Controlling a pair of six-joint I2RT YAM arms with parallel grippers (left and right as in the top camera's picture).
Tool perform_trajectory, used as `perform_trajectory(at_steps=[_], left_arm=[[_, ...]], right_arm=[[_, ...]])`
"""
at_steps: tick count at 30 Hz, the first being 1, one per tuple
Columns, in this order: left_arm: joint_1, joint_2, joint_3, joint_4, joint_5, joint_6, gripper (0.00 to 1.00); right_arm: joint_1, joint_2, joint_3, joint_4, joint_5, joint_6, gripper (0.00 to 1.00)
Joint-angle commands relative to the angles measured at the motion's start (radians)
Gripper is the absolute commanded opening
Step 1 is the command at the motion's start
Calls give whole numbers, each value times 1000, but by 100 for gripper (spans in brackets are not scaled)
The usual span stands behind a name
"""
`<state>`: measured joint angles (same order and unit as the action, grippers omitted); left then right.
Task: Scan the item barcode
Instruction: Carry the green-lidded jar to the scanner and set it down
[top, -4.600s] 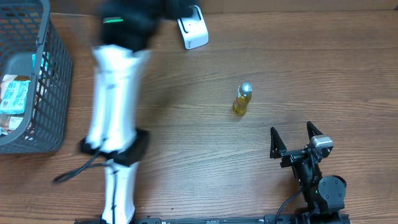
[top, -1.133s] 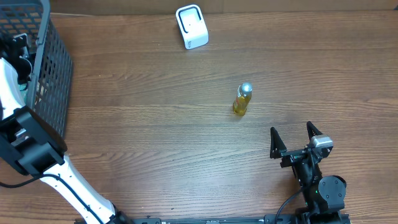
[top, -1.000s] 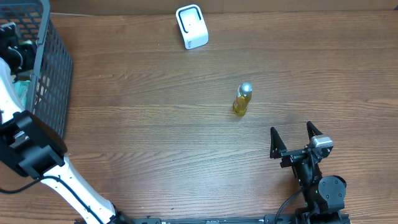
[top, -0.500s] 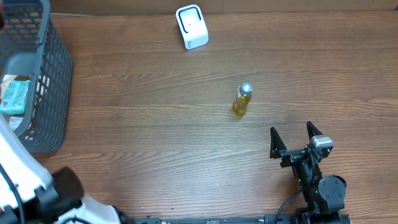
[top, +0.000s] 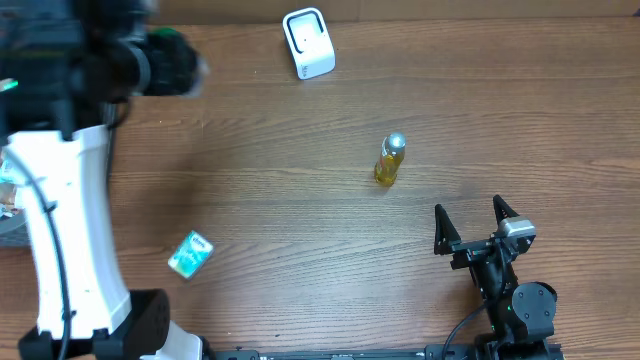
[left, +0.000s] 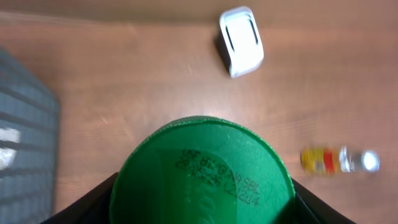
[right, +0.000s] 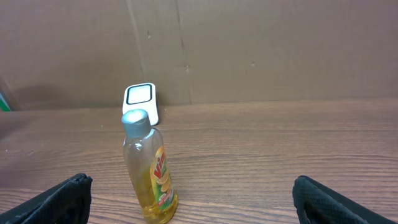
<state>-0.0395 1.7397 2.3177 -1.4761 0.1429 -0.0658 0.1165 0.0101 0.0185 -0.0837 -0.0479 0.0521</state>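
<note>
The item is a green round container; its flat end, printed with a date code, fills the lower half of the left wrist view. My left gripper is shut on it, a black jaw on each side. No barcode shows. From overhead, the left gripper holds the green container high over the table's back left. The white scanner stands at the back centre, to the right of the item. My right gripper rests open at the front right, with nothing between its fingers.
A yellow bottle with a silver cap stands upright mid-table, ahead of the right gripper. A small teal packet lies on the wood at front left. The grey wire basket sits at the far left, mostly behind my left arm.
My left arm has come up out of the basket with the green container and swung right. A teal packet that lay in the basket now lies on the table. The right arm has not moved.
</note>
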Motion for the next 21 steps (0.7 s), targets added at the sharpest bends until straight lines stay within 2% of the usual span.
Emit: perform_trajectory(at_steps=[1, 6, 11, 14, 17, 21], left_arm=[[-132, 65, -56, -17, -93, -98, 47], [-316, 151, -164, 24, -163, -185, 48], [-435, 225, -257, 110, -177, -315, 48], [-482, 259, -317, 195, -185, -373, 50], [-512, 283, -390, 306, -259, -443, 51], [-519, 284, -515, 494, -263, -483, 51]], right_arm=[[-6, -7, -11, 3, 2, -4, 100], [-6, -7, -11, 3, 2, -4, 100], [-6, -7, -11, 3, 2, -4, 100], [-6, -7, -11, 3, 2, -4, 100], [-6, -7, -11, 3, 2, -4, 100], [-6, -7, -11, 3, 2, -4, 100]])
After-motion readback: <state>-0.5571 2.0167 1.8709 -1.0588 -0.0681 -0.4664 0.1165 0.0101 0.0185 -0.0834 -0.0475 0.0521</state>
